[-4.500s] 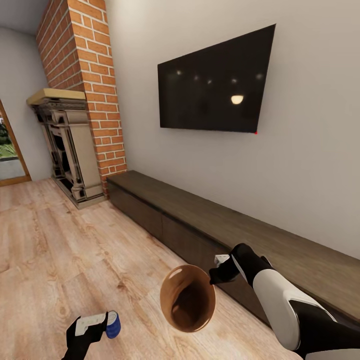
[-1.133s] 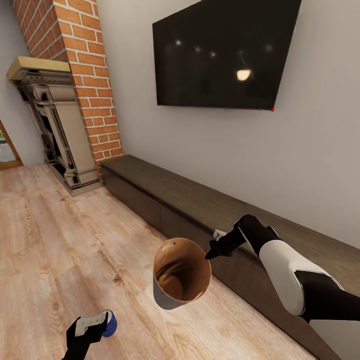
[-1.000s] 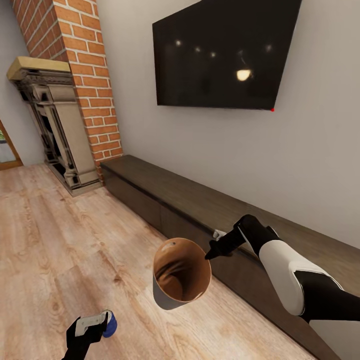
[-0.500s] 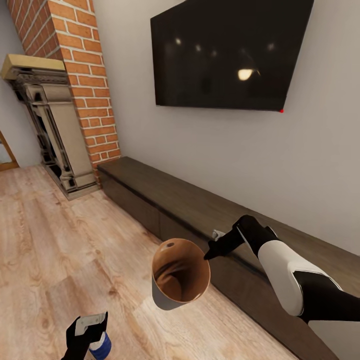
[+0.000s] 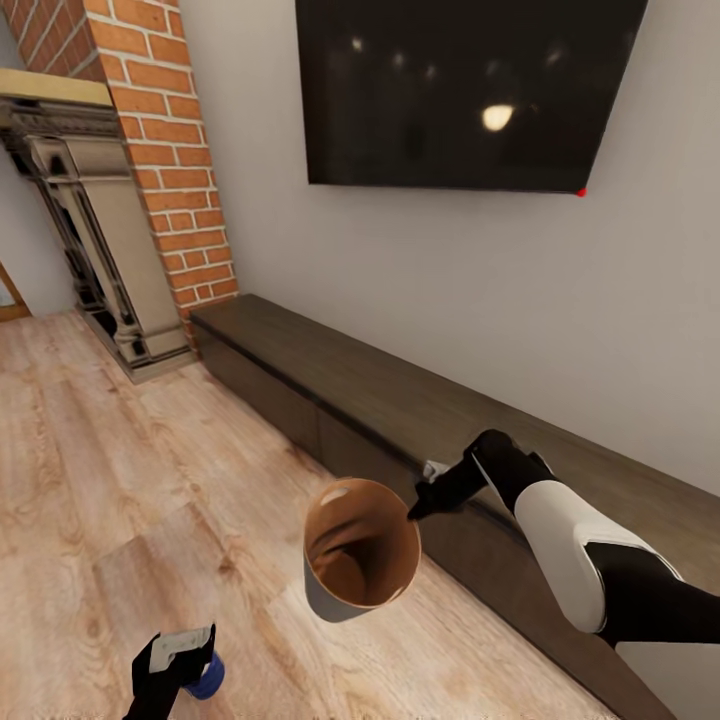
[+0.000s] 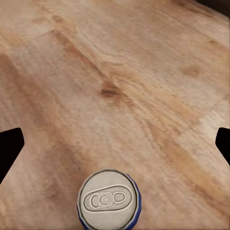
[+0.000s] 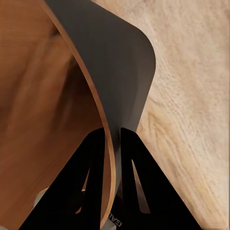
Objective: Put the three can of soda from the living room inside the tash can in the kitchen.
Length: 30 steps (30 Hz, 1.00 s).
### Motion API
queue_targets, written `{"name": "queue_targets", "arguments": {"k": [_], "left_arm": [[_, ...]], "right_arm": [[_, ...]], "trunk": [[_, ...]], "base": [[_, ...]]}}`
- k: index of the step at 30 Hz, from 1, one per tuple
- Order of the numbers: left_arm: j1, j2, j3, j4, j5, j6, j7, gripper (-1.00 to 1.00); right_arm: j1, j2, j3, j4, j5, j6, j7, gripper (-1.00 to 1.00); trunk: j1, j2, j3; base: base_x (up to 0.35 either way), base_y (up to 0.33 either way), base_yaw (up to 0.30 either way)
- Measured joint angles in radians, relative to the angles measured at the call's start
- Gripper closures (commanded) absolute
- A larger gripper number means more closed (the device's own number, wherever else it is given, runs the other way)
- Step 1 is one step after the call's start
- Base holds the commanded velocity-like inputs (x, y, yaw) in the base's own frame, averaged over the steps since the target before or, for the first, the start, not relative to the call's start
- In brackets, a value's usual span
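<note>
A dark blue can of soda [image 5: 208,680] with a grey top [image 6: 109,200] stands upright below my left gripper [image 5: 175,662], over the wood floor. The left gripper [image 6: 115,146] is open, its fingertips [image 6: 10,149] spread wide and clear of the can. I cannot tell whether the can rests on the floor. The tash can [image 5: 360,545], brown inside and pale grey outside, hangs tilted above the floor with its mouth toward me. My right gripper [image 5: 413,510] is shut on its rim, and in the right wrist view the gripper [image 7: 111,143] pinches the thin wall [image 7: 117,62].
A long dark low cabinet [image 5: 400,400] runs along the wall close on my right, under a black wall TV [image 5: 460,90]. A brick column [image 5: 170,150] and fireplace [image 5: 90,220] stand at the far left. Wood floor [image 5: 120,480] lies open to the left.
The camera has moved closer to the wall. The blue can, earlier held sideways in my left gripper, now stands upright below the opened fingers. The right gripper still holds the bin.
</note>
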<state>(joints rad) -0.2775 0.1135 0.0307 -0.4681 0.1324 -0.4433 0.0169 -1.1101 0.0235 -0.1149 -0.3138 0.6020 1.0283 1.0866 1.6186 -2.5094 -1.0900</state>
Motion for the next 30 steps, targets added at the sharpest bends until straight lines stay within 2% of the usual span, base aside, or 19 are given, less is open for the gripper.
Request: {"name": "queue_targets", "arguments": {"k": [2, 26, 30], "left_arm": [[0.0, 0.0, 0.001, 0.0, 0.001, 0.0, 0.0, -1.0], [0.0, 0.0, 0.0, 0.0, 0.0, 0.0, 0.0, -1.0], [0.0, 0.0, 0.0, 0.0, 0.0, 0.0, 0.0, -1.0]], "right_arm": [[-0.001, 0.001, 0.008, -0.001, 0.001, -0.001, -0.001, 1.0], [-0.009, 0.003, 0.044, -0.004, -0.004, 0.002, -0.001, 1.0], [-0.009, 0.002, 0.047, -0.004, 0.001, 0.0, -0.001, 1.0]], "trunk": [[0.001, 0.0, -0.008], [0.001, -0.001, -0.008], [0.003, -0.001, -0.023]], "base": [[0.0, 0.0, 0.0], [0.0, 0.0, 0.0], [0.0, 0.0, 0.0]]}}
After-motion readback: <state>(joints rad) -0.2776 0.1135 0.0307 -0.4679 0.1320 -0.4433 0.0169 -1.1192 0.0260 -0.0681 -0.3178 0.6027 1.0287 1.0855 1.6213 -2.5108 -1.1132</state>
